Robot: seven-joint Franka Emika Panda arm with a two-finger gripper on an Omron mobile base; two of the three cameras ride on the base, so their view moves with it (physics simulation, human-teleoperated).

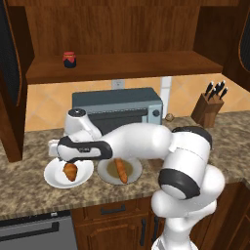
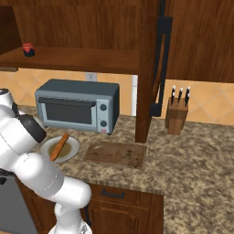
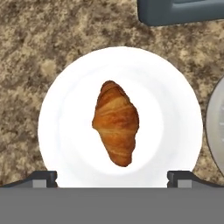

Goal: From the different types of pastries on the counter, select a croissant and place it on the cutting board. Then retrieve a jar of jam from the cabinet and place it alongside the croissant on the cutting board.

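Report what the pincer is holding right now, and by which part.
Nothing is held. The pincer hangs open above the croissant, which lies free on its white plate.

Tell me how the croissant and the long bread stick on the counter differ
The croissant is short and plump with tapered ends; the bread stick is long and thin. The croissant lies on a bright white plate, the bread stick on a duller plate beside it, nearer the cutting board. The open gripper hangs over the croissant, not the bread stick. Both are brown baked pastries, each lying alone on a round plate on the counter.
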